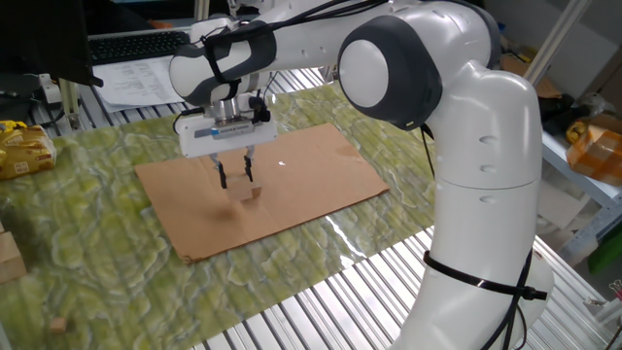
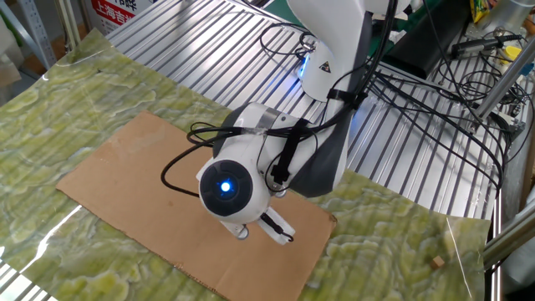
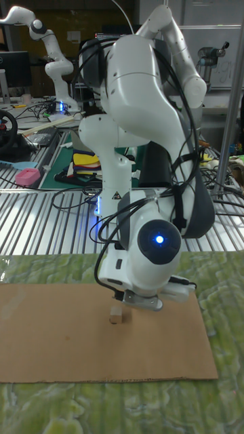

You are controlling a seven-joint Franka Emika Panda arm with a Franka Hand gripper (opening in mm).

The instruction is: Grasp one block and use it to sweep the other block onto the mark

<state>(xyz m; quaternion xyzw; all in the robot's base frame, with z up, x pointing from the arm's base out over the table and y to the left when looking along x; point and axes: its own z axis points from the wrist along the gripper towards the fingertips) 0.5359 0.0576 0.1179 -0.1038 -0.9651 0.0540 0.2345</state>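
While the fingers (image 1: 248, 173) hang over the brown cardboard (image 1: 311, 165) with a moderate gap between them and a tan block held there, the step in hand looks like carrying it toward the block on the cardboard. Another tan block (image 1: 251, 192) sits flat on the cardboard near its middle, just below the fingertips and toward their 5 o'clock in one fixed view. In the tall fixed view it shows beneath the wrist, at about 7 o'clock of the blue light. The fingertips do not straddle it but stop just short.

The next move, as I judge it, calls for lowering the held block beside this block, then sweeping this one toward the mark.

Being a cube, the block has no real long axis. It stands on one face, and its yaw against the cardboard edges is too small to read.

A small cube (image 1: 60, 324) lies on the green surface (image 1: 97, 243) well apart, at 7 o'clock of the cardboard. The mark I cannot pick out.
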